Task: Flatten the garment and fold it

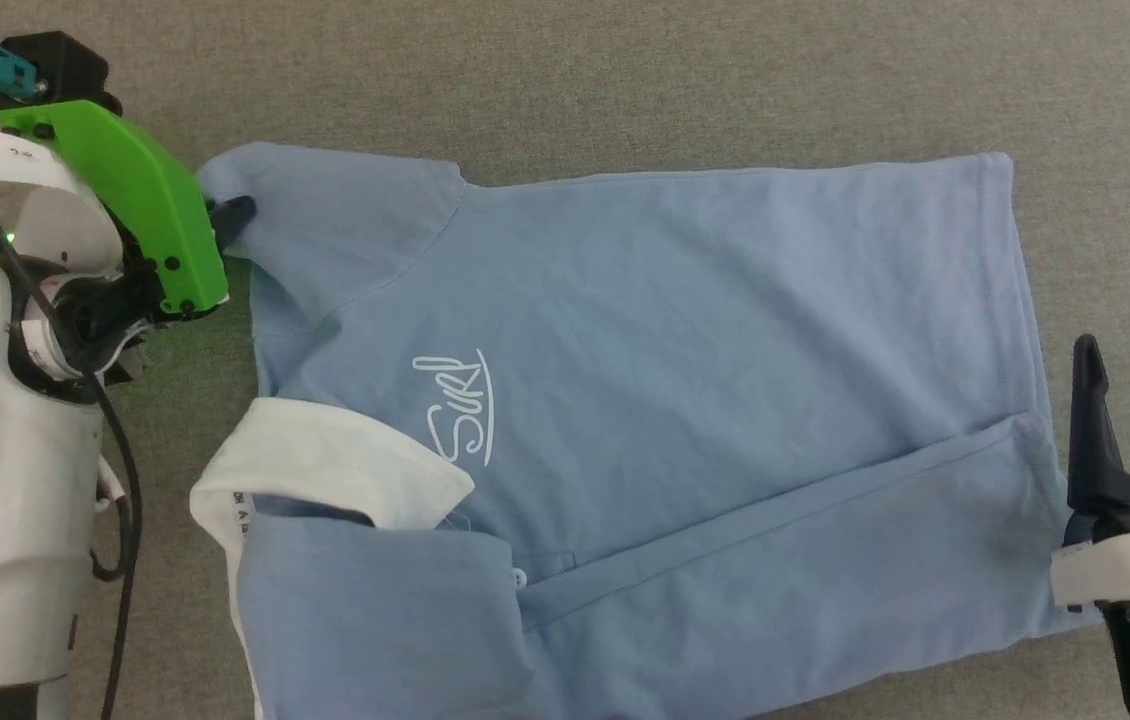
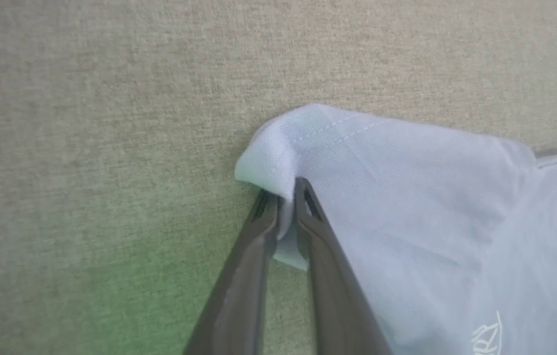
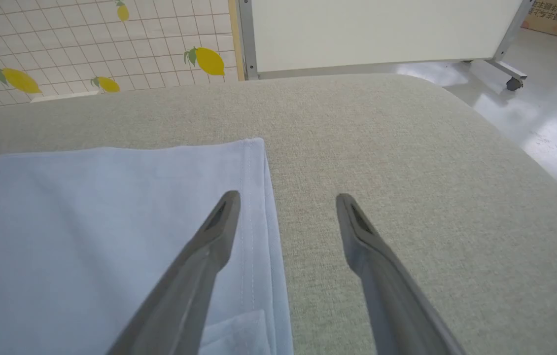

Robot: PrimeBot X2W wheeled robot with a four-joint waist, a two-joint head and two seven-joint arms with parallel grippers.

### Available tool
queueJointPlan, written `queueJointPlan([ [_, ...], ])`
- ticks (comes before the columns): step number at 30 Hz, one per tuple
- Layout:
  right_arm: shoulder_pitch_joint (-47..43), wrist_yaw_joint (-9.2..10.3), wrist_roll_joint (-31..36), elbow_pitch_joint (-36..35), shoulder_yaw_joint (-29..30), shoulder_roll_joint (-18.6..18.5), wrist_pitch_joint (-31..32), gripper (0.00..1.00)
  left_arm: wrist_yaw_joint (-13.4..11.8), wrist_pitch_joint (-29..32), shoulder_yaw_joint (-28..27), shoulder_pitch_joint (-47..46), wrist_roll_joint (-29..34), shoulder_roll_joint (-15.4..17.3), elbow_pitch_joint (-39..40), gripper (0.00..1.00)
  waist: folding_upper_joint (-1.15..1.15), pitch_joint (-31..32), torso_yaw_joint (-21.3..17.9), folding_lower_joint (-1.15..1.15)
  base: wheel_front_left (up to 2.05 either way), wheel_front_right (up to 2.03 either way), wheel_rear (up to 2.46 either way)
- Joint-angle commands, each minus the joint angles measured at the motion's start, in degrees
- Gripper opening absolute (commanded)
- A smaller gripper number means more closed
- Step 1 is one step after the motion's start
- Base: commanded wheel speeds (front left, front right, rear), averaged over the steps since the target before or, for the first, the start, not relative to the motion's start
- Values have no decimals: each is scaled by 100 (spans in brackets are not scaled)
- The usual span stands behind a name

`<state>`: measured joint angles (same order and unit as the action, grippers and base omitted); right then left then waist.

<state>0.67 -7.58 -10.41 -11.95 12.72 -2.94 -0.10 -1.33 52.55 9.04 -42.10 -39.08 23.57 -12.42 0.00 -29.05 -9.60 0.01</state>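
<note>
Polo shirt lies spread on the padded table, collar left, hem right | my left gripper pinches the far-left sleeve corner | my right gripper hangs spread wide, empty, over the right hem | Risk: this thin pinch could slip when pulled, and a one-handed tug may drag the whole shirt askew.

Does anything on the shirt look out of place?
Yes. The shirt is not flat: its near side lies folded over the front, beside the white collar, and the left claw pinches a bunched sleeve corner.
</note>
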Motion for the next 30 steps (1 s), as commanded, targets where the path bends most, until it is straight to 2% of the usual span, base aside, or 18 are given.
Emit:
queueJointPlan([
  [1, 220, 9, 145, -127, -9, 3, 65, 100, 51, -5, 61, 48, -65, -92, -60, 0, 0, 25, 31, -1, 0, 0, 0],
  [3, 403, 9, 256, -274, -19, -85, 196, 100, 82, -131, 58, 46, -36, -94, -76, 0, 0, 72, 55, -1, 0, 0, 0],
  [6, 838, 9, 34, -449, -28, -314, 518, 100, 150, -328, 83, 33, 29, -95, -101, 0, 0, 133, 99, -1, 0, 0, 0],
  [7, 1826, 9, -508, -408, -111, -1013, 1696, 100, 312, -586, 163, 10, 61, -155, -107, 0, 0, 180, 196, -1, 0, 0, 0],
  [10, 2414, 9, -874, -59, -91, -1263, 2682, 100, 368, -657, 196, -39, 58, -183, -84, 0, 0, 141, 264, -1, 0, 0, 0],
  [13, 2910, 9, -1049, 519, 17, -1384, 3770, 100, 399, -674, 231, -114, 49, -208, -31, 0, 0, 51, 343, -1, 0, 0, 0],
  [17, 3309, 9, -1028, 1115, 83, -1401, 4862, 100, 418, -696, 258, -209, 40, -232, 27, 0, 0, -88, 442, -1, 0, 0, 0],
  [20, 3459, 9, -931, 1327, 34, -1374, 5189, 100, 414, -713, 265, -271, 38, -243, 55, 0, 0, -196, 501, -1, 0, 0, 0],
  [25, 3546, 9, -808, 1638, -36, -1314, 5306, 100, 399, -712, 301, -369, 51, -258, 65, 0, 0, -349, 603, -1, 0, 0, 0],
  [26, 3548, 9, -794, 1692, -39, -1302, 5334, 76, 395, -711, 307, -383, 53, -261, 64, 0, 0, -366, 614, -1, 0, 0, 0],
  [27, 3552, 9, -781, 1750, -34, -1285, 5382, 42, 388, -708, 314, -402, 56, -264, 63, 0, 0, -387, 627, -1, 0, 0, 0],
  [28, 3558, 9, -775, 1777, -48, -1277, 5409, 24, 382, -706, 320, -416, 58, -268, 61, 0, 0, -399, 635, -1, 0, 0, 0],
  [29, 3573, 9, -767, 1799, -64, -1280, 5419, 0, 375, -702, 326, -436, 59, -271, 61, 0, 0, -419, 642, -1, 0, 0, 0],
  [30, 3582, 9, -756, 1820, -88, -1290, 5441, 0, 370, -701, 329, -452, 60, -272, 59, 0, 0, -429, 644, -1, 0, 0, 0],
])
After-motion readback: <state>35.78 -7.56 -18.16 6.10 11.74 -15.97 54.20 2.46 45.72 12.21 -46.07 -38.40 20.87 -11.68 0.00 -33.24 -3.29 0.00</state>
